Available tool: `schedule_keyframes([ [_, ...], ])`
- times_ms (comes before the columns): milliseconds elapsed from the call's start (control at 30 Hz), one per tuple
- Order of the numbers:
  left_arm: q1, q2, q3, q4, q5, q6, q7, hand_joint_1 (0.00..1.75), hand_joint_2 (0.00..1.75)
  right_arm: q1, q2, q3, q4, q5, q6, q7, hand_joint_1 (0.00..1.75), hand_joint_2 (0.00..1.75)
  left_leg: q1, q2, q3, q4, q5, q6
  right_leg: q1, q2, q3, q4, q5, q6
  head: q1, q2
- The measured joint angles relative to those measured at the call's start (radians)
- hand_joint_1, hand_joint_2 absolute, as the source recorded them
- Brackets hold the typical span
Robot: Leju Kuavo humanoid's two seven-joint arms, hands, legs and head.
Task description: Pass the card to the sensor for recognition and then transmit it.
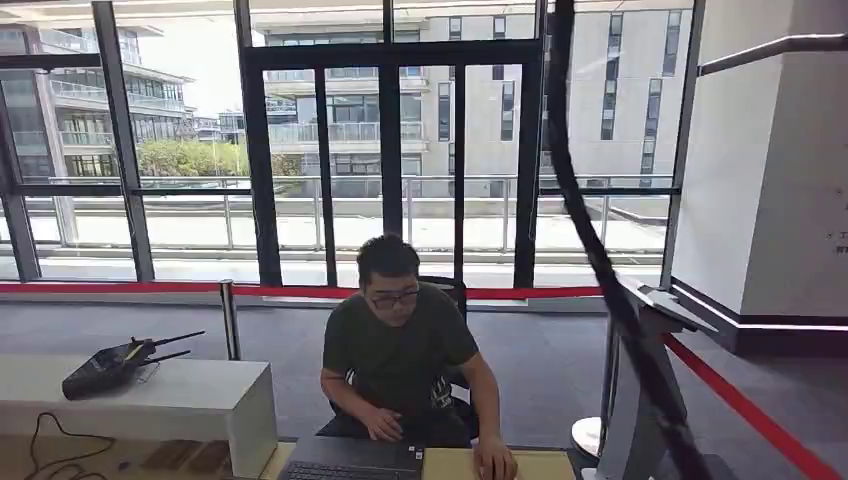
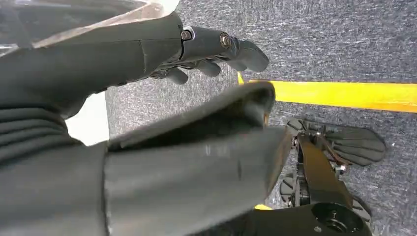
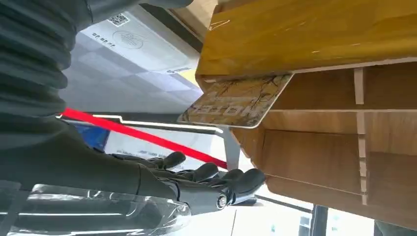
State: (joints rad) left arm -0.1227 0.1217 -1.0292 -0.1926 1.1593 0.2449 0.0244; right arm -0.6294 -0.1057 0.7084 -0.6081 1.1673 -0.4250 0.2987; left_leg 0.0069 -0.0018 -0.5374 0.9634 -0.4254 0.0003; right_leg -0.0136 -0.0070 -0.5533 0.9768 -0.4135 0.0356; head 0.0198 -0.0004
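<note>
Looking forward from the head, the robot faces a person in a dark green short-sleeved shirt (image 1: 400, 345) seated behind a pale wooden desk (image 1: 540, 465), one hand on a dark grey open laptop (image 1: 350, 458) and the other resting on the desktop beside it. A long white counter (image 1: 150, 395) at the left carries a black router with antennas (image 1: 115, 362), and a red barrier belt (image 1: 740, 405) runs past a grey stand at the right.

The left wrist view looks down at grey carpet crossed by a yellow floor stripe (image 2: 344, 95). The left hand (image 2: 206, 61) hangs with its dark fingers (image 2: 246, 53) loosely curled, slightly apart, and nothing between them.

The right wrist view brings the task's thing close: a beige patterned card printed with whitish lettering (image 3: 233, 102) lies flat at the corner of the yellow-brown wooden desktop (image 3: 314, 34), part of it overhanging the edge beside the brown shelf compartments (image 3: 319, 147). The right hand (image 3: 201, 179) is near the card but apart from it, its dark fingers (image 3: 246, 179) gently bent, spread a little and clasping nothing. The fingertips point toward the desk, and the card's long axis runs roughly along the same line. The right hand is judged the nearer one, so the pickup likely falls to it, closing on the overhanging end. No sensor can be made out.
</note>
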Motion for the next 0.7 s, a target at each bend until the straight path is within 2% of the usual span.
schedule_keyframes([
  [233,0.0,0.0,-0.009,-0.002,0.0,0.0,0.0,0.0,0.0,-0.005,0.001,0.0,0.014,0.001,-0.001,-0.003,0.0,1.75,0.0,0.0,0.0,0.0,0.0,0.0,0.0,0.0,0.0,0.0,0.0,0.0,0.0,0.0],
  [267,0.0,0.0,-0.01,-0.002,0.0,0.0,0.0,0.0,0.0,-0.005,0.002,0.0,0.016,0.005,-0.003,-0.003,0.0,0.0,0.0,0.0,0.0,0.0,0.0,0.0,0.0,0.0,0.0,0.0,0.0,0.0,0.0,0.0],
  [300,0.0,0.0,-0.01,-0.003,0.0,0.0,0.002,0.0,0.0,-0.005,0.002,0.0,0.017,0.007,-0.006,-0.003,0.0,1.75,0.0,0.0,0.0,0.0,0.0,0.0,0.0,0.0,0.0,0.0,0.0,0.0,0.0,0.0],
  [700,0.0,0.002,-0.018,-0.004,-0.001,-0.006,0.003,0.0,0.0,-0.022,-0.004,-0.001,0.024,0.016,0.011,0.016,0.0,1.75,0.0,0.0,0.0,0.0,0.0,0.0,0.0,0.0,0.0,0.0,0.0,0.0,0.0,0.0],
])
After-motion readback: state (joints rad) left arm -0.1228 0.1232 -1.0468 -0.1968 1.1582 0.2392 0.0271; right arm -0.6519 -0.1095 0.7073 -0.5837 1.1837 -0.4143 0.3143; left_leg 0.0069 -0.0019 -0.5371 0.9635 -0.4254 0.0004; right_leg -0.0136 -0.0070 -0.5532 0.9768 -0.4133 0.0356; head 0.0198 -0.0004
